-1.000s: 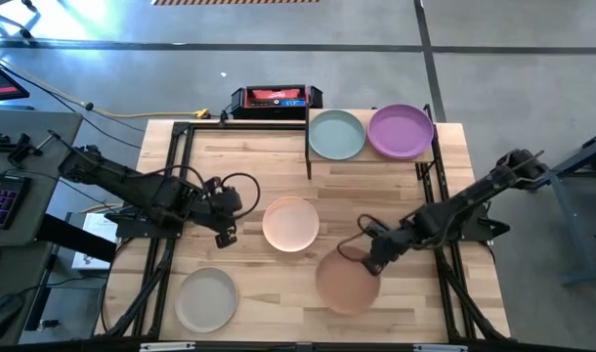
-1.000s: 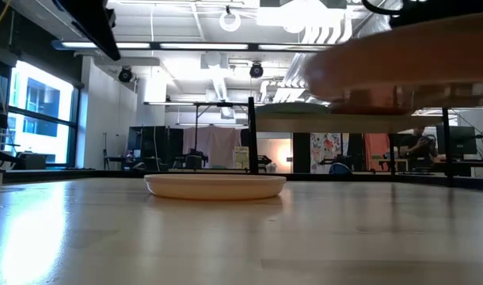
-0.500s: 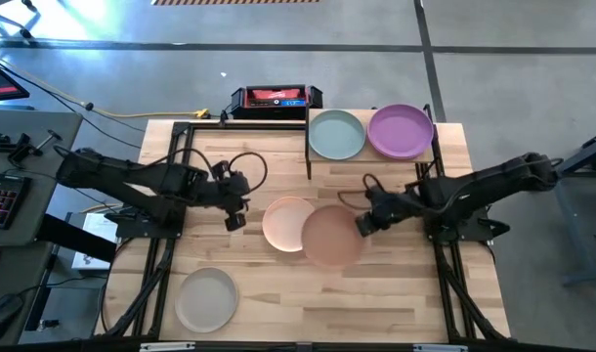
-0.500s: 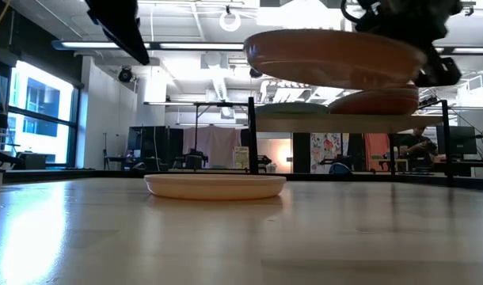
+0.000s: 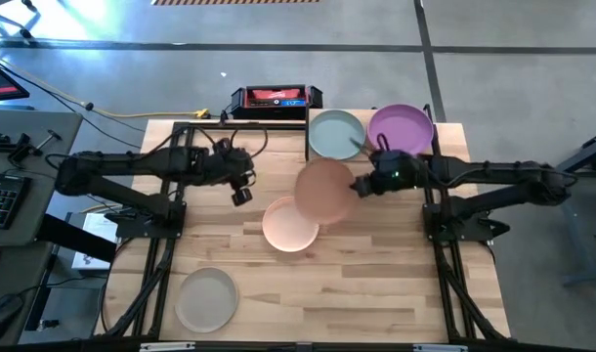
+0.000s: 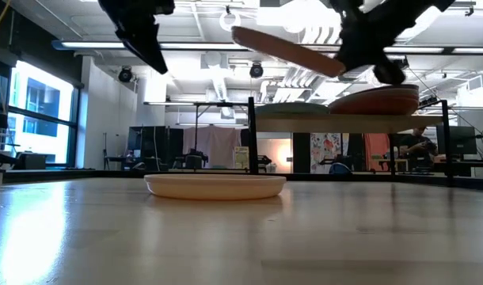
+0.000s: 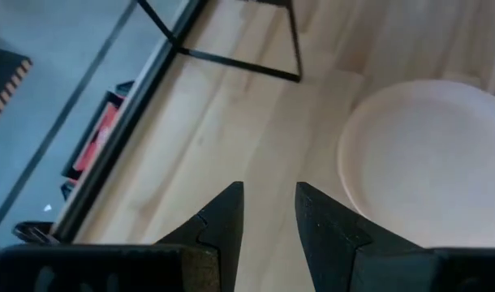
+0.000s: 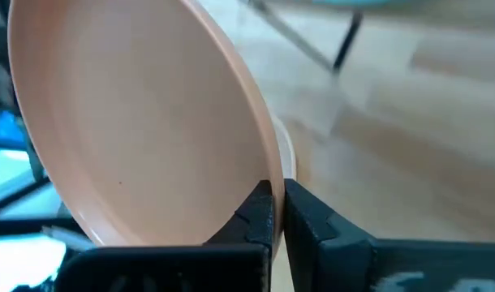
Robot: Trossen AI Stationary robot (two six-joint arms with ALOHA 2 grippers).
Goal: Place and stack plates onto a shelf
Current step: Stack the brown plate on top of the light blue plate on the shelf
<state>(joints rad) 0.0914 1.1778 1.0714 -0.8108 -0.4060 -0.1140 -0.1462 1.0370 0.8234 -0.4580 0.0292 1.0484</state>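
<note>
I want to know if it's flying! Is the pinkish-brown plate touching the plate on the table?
Apart. Low view: terracotta plate hangs tilted, high above peach plate.

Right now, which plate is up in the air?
The terracotta plate. The right gripper pinches its rim and holds it tilted above the table; the others lie flat on the table or the shelf.

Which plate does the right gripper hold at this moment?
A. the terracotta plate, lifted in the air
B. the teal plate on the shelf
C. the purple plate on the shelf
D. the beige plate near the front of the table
A: the right gripper is shut on the rim of the terracotta plate, which hangs tilted above the table in the low view.
</note>
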